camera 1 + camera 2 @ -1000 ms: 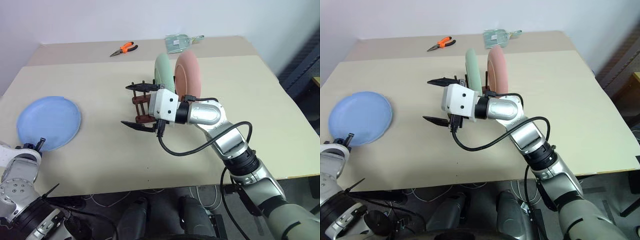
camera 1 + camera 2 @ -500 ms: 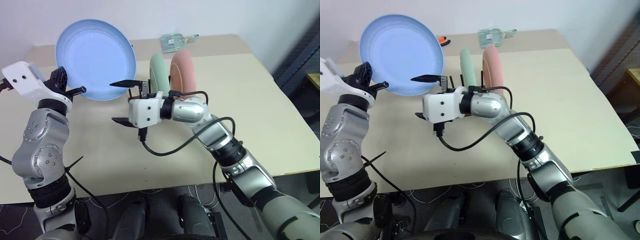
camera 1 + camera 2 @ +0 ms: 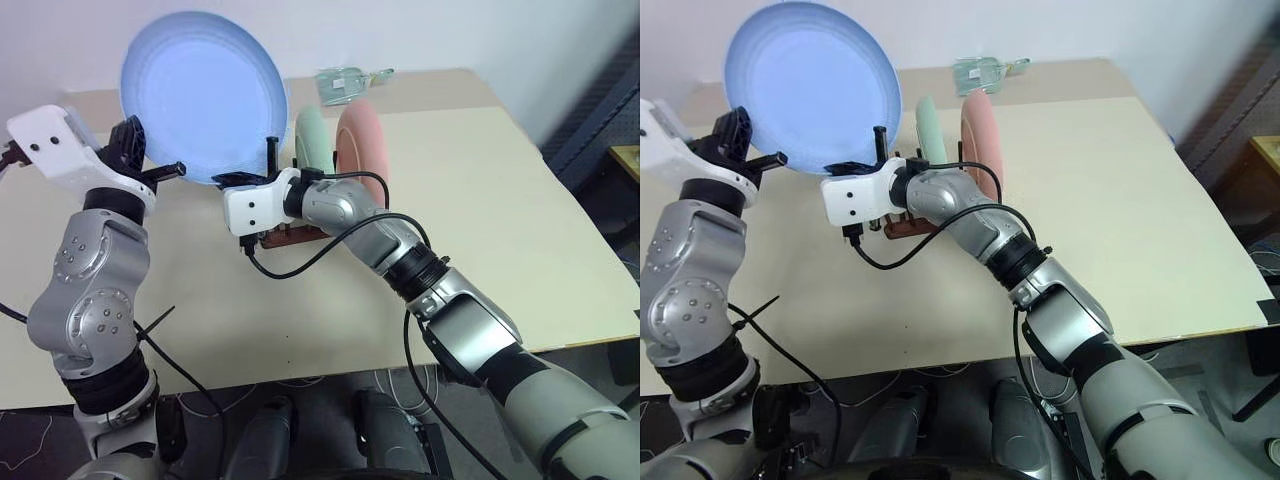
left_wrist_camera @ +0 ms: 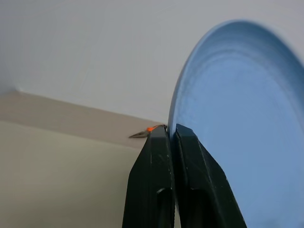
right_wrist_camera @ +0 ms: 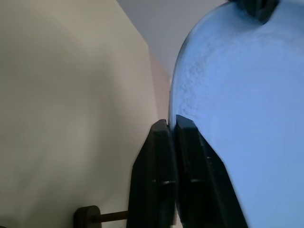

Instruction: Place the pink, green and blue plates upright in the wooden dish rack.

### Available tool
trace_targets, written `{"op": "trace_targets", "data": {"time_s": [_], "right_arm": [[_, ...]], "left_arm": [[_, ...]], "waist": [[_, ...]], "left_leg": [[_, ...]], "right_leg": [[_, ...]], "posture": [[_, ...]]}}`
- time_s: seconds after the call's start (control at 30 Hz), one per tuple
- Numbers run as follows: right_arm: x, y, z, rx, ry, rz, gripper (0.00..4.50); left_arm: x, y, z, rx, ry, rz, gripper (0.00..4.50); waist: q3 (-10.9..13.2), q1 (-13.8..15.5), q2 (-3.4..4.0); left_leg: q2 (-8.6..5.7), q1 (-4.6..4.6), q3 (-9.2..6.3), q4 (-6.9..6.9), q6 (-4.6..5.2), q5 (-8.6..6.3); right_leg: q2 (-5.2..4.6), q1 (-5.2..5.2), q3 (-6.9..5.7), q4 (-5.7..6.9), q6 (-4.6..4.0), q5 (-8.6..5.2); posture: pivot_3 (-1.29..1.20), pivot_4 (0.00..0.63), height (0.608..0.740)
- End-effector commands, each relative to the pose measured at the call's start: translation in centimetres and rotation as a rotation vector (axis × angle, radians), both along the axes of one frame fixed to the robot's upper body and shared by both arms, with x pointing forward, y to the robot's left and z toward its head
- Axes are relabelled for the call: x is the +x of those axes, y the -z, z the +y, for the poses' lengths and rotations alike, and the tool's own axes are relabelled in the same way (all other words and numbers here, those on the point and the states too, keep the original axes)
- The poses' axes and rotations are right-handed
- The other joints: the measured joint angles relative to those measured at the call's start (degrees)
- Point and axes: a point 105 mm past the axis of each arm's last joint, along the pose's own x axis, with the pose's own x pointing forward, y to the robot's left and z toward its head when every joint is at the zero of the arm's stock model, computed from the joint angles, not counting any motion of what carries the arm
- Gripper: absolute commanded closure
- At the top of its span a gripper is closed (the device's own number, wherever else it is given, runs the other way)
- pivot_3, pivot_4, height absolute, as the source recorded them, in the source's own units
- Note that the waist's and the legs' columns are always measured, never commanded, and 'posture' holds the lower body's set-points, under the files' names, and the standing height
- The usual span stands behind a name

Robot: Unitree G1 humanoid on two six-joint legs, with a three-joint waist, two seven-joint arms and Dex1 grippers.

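Note:
The blue plate (image 3: pixel 205 95) is held up on edge above the table's back left, its face toward me. My left gripper (image 3: pixel 150 172) is shut on its lower left rim, and the left wrist view shows the fingers (image 4: pixel 187 156) pinching that rim. My right gripper (image 3: pixel 255 165) is shut on the lower right rim (image 5: pixel 204 95). The green plate (image 3: pixel 312 140) and the pink plate (image 3: pixel 362 150) stand upright side by side in the wooden dish rack (image 3: pixel 290 236), just behind my right gripper.
A clear packet (image 3: pixel 350 82) lies at the table's (image 3: pixel 480 220) back edge. The orange tip of a pair of pliers (image 4: pixel 150 128) peeks out beside the blue plate. Open tabletop lies to the right and in front of the rack.
The blue plate lay flat at the left a second ago; my left gripper has lifted it upright. My right gripper moved left and closed on its rim.

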Motion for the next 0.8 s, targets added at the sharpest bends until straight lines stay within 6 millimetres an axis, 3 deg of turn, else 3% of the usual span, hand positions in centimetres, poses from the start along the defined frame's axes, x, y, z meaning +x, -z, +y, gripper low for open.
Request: {"op": "trace_targets", "data": {"time_s": [0.03, 0.1, 0.2, 0.27, 0.37, 0.4, 0.47, 0.53, 0.6, 0.8], "right_arm": [[-0.8, -2.2, 0.6, 0.035, -0.035, -0.079, 4.5], [-0.9, -2.1, 0.7, 0.036, -0.037, -0.081, 4.5], [-1.1, -2.1, 0.7, 0.037, -0.05, -0.09, 4.5], [-1.3, -2.3, 0.6, 0.054, -0.067, -0.089, 4.5], [-2.1, -3.8, 0.2, 0.162, -0.139, -0.033, 4.5], [-2.3, -4.2, 0.1, 0.19, -0.158, -0.018, 4.5], [-3.7, -5.4, -0.4, 0.309, -0.268, 0.119, 4.5], [-5.4, -7.0, -1.3, 0.459, -0.401, 0.32, 4.5], [-6.6, -8.0, -2.3, 0.581, -0.51, 0.544, 4.5], [-8.3, -8.5, -4.2, 0.794, -0.635, 1.064, 4.5]], "left_arm": [[-1.1, -1.5, -0.2, -0.012, 0.026, -0.079, 3.08], [-1.3, -1.8, 0.1, -0.04, 0.022, -0.097, 2.04], [-2.6, -4.3, 3.1, -0.166, -0.056, -0.24, 0.63], [-3.9, -5.4, 6.3, -0.19, -0.17, -0.311, 0.63], [-6.4, -6.0, 10.9, -0.045, -0.391, -0.318, 0.63], [-6.8, -6.0, 11.6, -0.006, -0.427, -0.308, 0.63], [-7.4, -4.5, 12.6, 0.239, -0.528, -0.213, 0.63], [-6.8, -1.5, 11.8, 0.451, -0.506, -0.079, 0.63], [-6.1, 1.7, 10.4, 0.534, -0.425, 0.019, 0.63], [-5.0, 10.0, 3.9, 0.561, -0.093, 0.183, 0.63]], "waist": [[0.0, 0.0, 0.0], [0.0, 0.0, -0.01], [0.0, 0.0, -0.03], [0.0, -0.1, -0.03], [0.0, -0.5, 0.0], [0.0, -0.6, 0.0], [0.0, -0.5, 0.0], [0.1, -0.5, 0.06], [0.1, 0.1, 0.12], [0.1, 0.4, 0.09]], "left_leg": [[0.0, 0.0, 0.0, 0.0, -0.01, 0.01], [0.0, 0.0, 0.01, 0.0, -0.02, 0.01], [0.02, -0.01, 0.0, 0.0, -0.04, 0.02], [0.06, -0.01, -0.01, 0.0, -0.07, 0.02], [0.14, 0.01, 0.05, -0.06, -0.36, 0.11], [0.15, 0.01, 0.1, -0.09, -0.39, 0.13], [0.17, 0.01, 0.15, -0.11, -0.38, 0.12], [0.18, 0.01, 0.17, -0.12, -0.19, 0.01], [0.34, 0.03, 0.14, -0.14, -0.15, -0.02], [0.44, 0.04, -0.06, -0.1, -0.15, -0.04]], "right_leg": [[0.0, 0.0, 0.0, 0.0, -0.01, 0.0], [0.01, 0.0, 0.0, 0.0, -0.02, 0.01], [0.03, -0.02, 0.0, 0.0, -0.03, 0.02], [0.08, -0.03, 0.0, -0.01, -0.06, 0.03], [0.22, -0.13, 0.06, 0.0, -0.15, 0.06], [0.24, -0.14, 0.06, 0.01, -0.17, 0.05], [0.25, -0.13, 0.06, 0.0, -0.18, 0.05], [0.25, -0.1, 0.07, -0.03, -0.18, 0.05], [0.24, -0.05, 0.09, -0.03, -0.19, 0.04], [0.25, -0.03, 0.05, -0.04, -0.43, -0.02]], "posture": [[0.0, 0.15, 0.74], [0.0, 0.15, 0.74], [0.0, 0.15, 0.74], [0.0, 0.15, 0.74], [0.0, 0.15, 0.74], [0.0, 0.15, 0.74], [0.0, 0.15, 0.74], [0.0, 0.15, 0.74], [0.0, 0.15, 0.74], [0.0, 0.15, 0.74]]}}
